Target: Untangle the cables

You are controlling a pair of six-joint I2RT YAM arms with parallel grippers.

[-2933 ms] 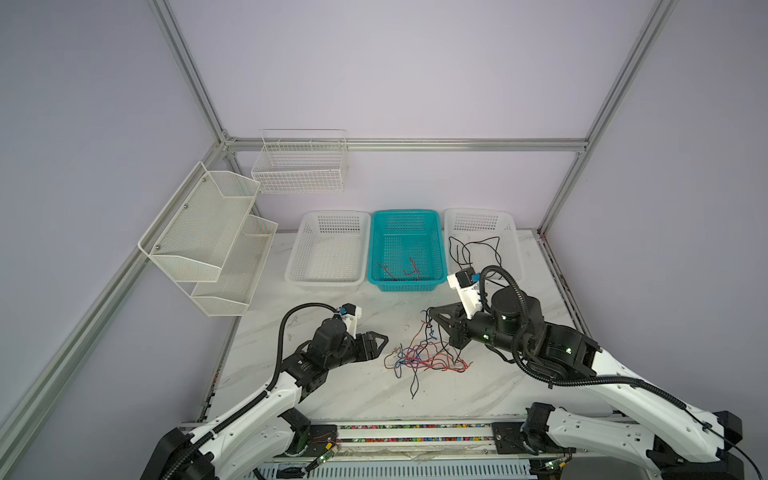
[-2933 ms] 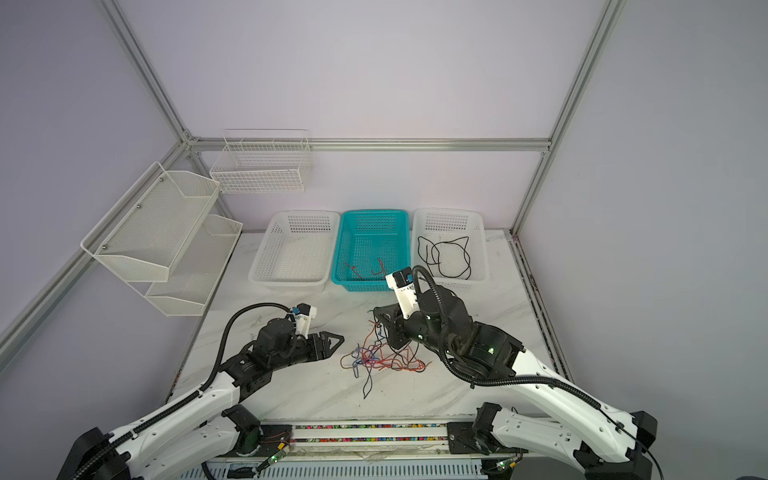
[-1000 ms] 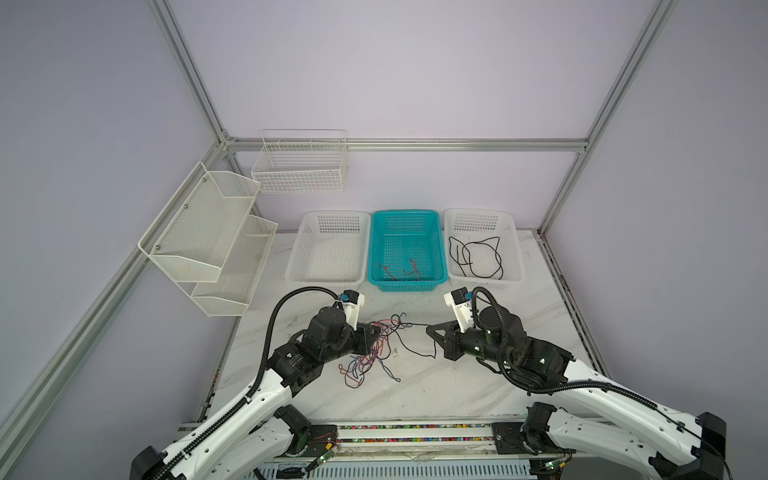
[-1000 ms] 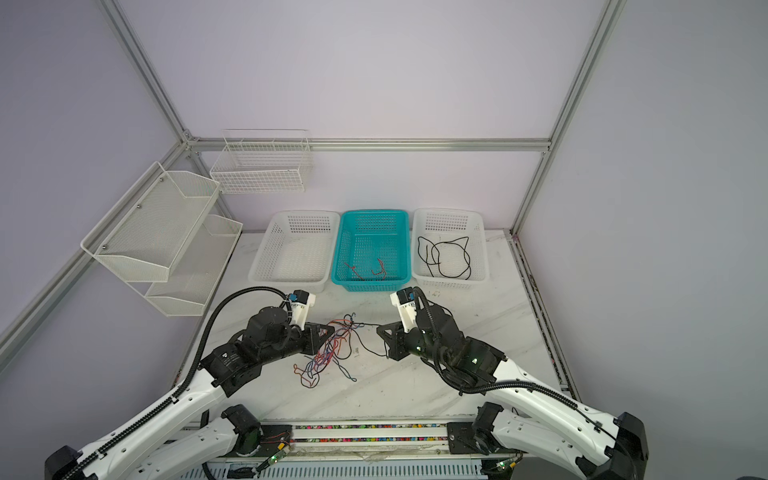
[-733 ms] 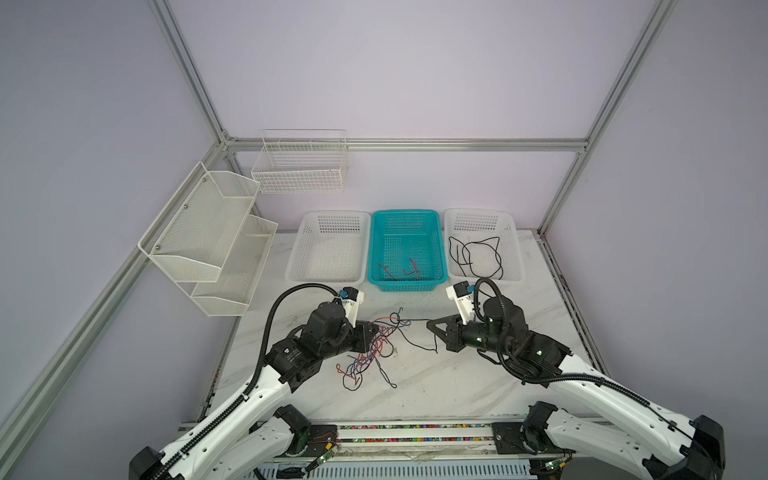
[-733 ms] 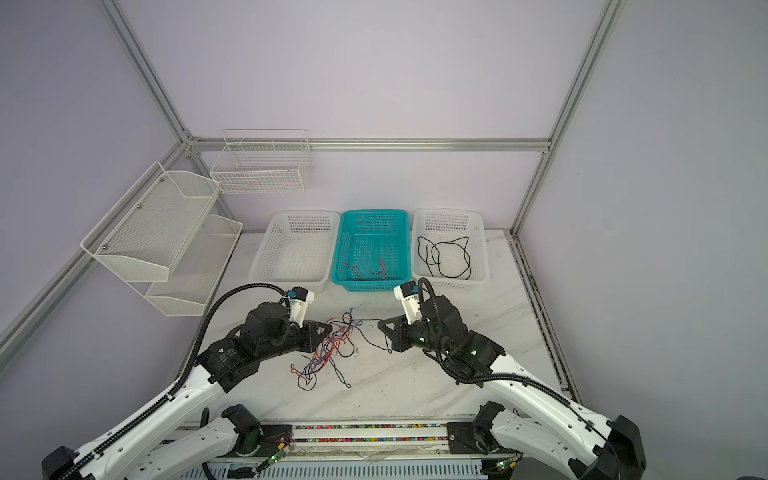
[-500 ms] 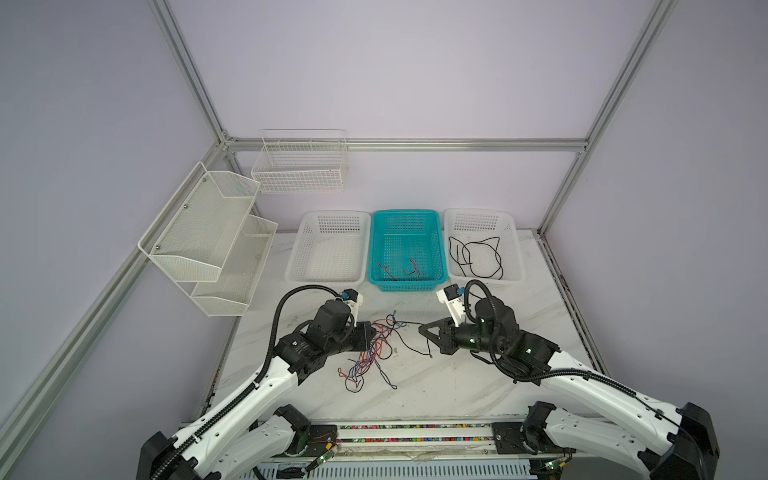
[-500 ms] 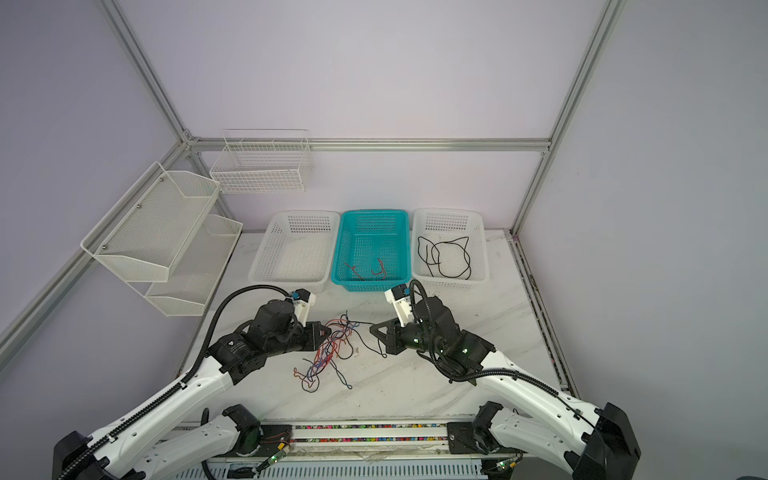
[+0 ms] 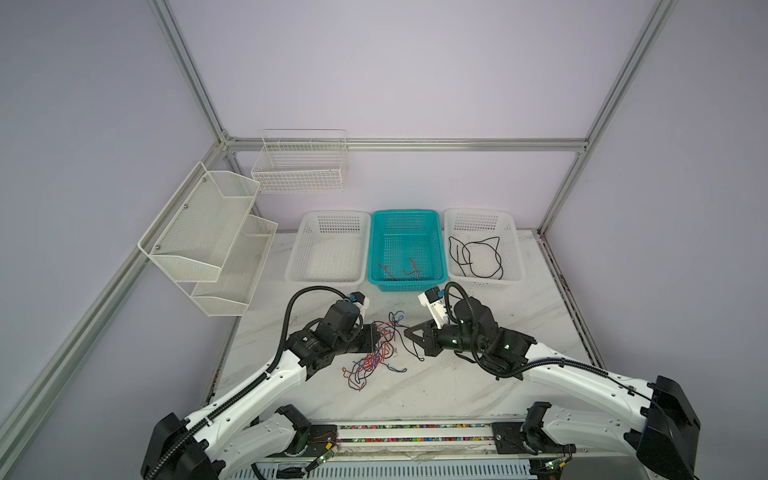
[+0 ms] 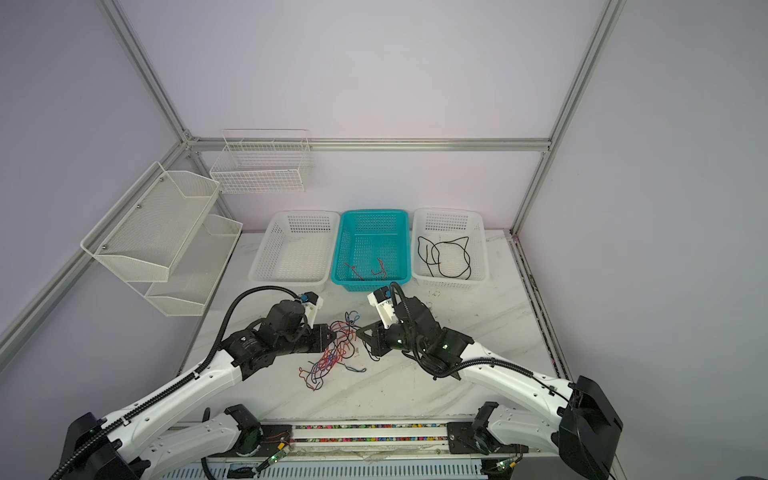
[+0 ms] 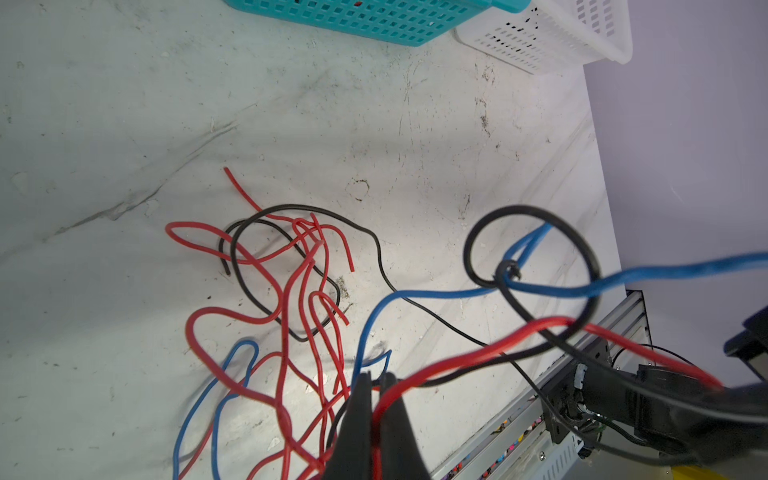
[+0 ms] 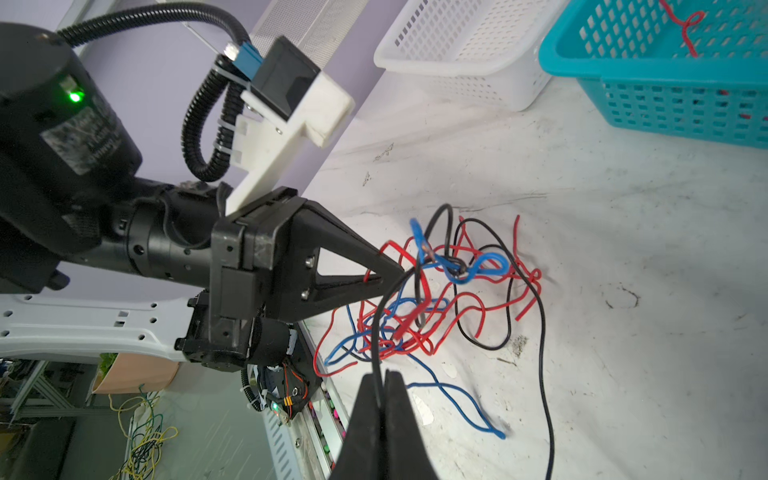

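Observation:
The cables form a loose tangle of red, blue and black wires on the white table, between my two grippers. My left gripper is shut on a red cable at the tangle's left edge. My right gripper is shut on a thin black cable that runs up into the tangle. In both top views the two gripper tips face each other, a short gap apart. A black loop knotted with a blue cable hangs between them.
Three baskets stand in a row behind the tangle: a white basket, a teal basket holding a red cable, and a white basket holding a black cable. Wire shelves hang at the left wall.
The tangle has moved left since the earliest frames. Over the last second my right gripper has moved left, closer to the left one.

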